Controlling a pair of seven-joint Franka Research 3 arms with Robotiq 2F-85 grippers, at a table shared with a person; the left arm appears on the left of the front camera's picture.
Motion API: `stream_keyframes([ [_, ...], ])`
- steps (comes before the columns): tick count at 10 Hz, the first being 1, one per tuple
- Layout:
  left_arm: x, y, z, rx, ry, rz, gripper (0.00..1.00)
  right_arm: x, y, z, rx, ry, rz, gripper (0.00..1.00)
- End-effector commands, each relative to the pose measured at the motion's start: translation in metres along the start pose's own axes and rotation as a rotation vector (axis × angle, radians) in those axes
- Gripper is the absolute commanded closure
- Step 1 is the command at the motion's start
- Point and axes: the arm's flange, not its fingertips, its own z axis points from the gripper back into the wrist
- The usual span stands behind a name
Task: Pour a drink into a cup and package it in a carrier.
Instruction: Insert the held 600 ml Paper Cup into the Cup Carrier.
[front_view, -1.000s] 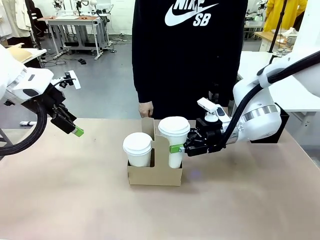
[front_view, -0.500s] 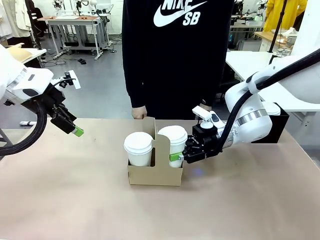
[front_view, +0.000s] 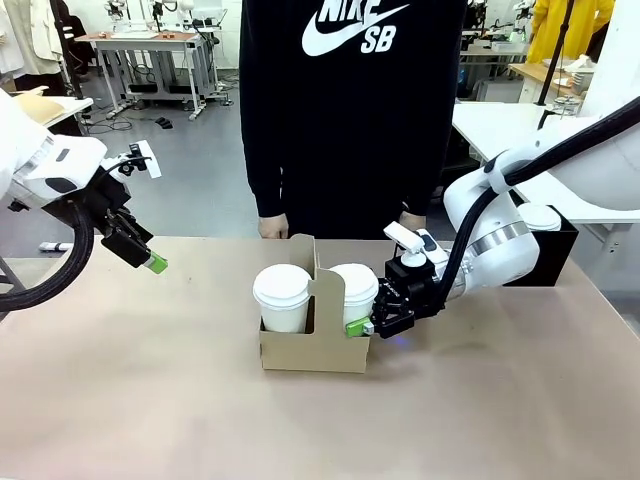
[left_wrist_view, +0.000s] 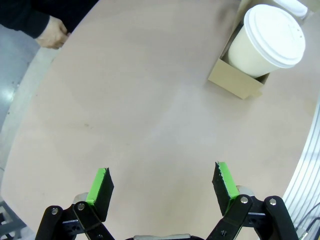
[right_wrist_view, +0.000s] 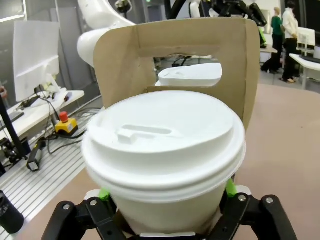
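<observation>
Front view: fixed, robot's side, looks across the table (front_view: 150, 400) at the person (front_view: 350, 110). Left wrist view: high, looks down past the left gripper (left_wrist_view: 162, 182), carrier (left_wrist_view: 235, 82) far ahead at upper right. Right wrist view: very close, level; cup (right_wrist_view: 162, 155) between the right gripper (right_wrist_view: 165, 192) pads, handle panel behind. All three share the carrier and cups.

right claw (front_view: 362, 326) lowered the cup (front_view: 352, 293) into the carrier (front_view: 314, 345), person stepped left
</observation>
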Motion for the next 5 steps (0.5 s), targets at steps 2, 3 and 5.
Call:
stream_keyframes([
  [2,0.001,-0.001,0.001,-0.011,-0.009,0.012,0.00,0.004,-0.001,0.009,-0.003,0.032,0.046,0.00],
  [3,0.001,-0.001,0.001,-0.011,-0.009,0.012,0.00,0.008,0.003,0.014,-0.003,0.030,0.047,0.00],
  [5,0.001,-0.001,0.001,-0.011,-0.009,0.012,0.00,0.014,0.012,0.029,-0.043,0.052,0.044,0.00],
])
